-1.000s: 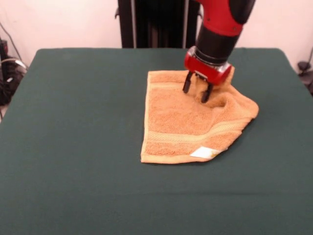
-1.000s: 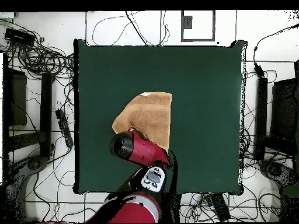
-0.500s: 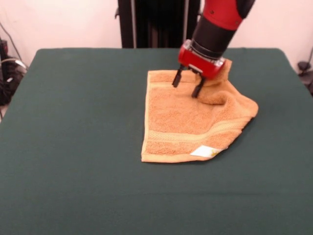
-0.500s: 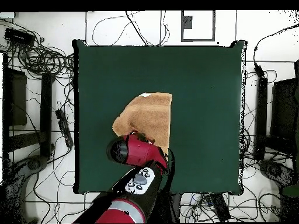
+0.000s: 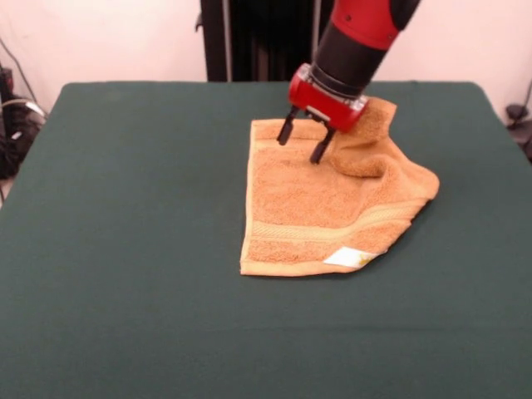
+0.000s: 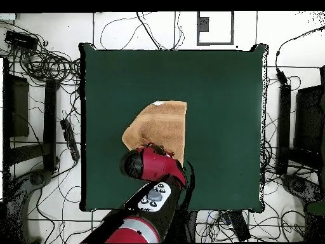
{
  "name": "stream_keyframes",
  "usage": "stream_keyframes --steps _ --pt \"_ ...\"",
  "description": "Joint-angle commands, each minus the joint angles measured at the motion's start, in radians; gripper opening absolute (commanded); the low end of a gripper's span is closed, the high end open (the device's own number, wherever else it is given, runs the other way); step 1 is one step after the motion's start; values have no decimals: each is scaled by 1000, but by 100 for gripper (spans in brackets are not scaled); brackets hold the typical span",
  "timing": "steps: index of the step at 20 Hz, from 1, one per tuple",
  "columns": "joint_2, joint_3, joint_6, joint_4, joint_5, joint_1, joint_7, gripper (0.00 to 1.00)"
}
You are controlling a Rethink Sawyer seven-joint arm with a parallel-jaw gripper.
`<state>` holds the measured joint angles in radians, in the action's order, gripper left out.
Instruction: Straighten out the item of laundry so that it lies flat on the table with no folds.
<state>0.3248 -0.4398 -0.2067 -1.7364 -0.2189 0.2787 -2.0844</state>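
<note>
The item of laundry [image 5: 320, 204] is an orange-tan towel lying right of centre on the green table [image 5: 125, 249]. Its right part is bunched up, with a raised fold at the far right corner and the right side tucked in at an angle. A white tag shows at its near edge. My gripper [image 5: 301, 143] hangs open just above the towel's far edge, with nothing between its black fingers [image 5: 320, 150]. From overhead the towel [image 6: 162, 127] shows above the red arm [image 6: 152, 166], which hides the gripper and the towel's closest part.
Cables and stands lie on the floor all round the table [image 6: 216, 95] in the overhead view. A black column [image 5: 266, 37] stands behind the table's far edge.
My gripper has lifted off the towel and moved left toward its far edge, still open. The towel's raised fold at the far right has stayed in place.
</note>
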Motion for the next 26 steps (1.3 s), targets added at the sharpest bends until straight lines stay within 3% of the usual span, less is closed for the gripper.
stream_keyframes --steps 1,19,26 --pt "-16 56 -53 44 30 -11 -90 100" --pt "34 123 -69 41 70 -80 -64 100" --pt "121 279 -112 45 125 -235 46 100"
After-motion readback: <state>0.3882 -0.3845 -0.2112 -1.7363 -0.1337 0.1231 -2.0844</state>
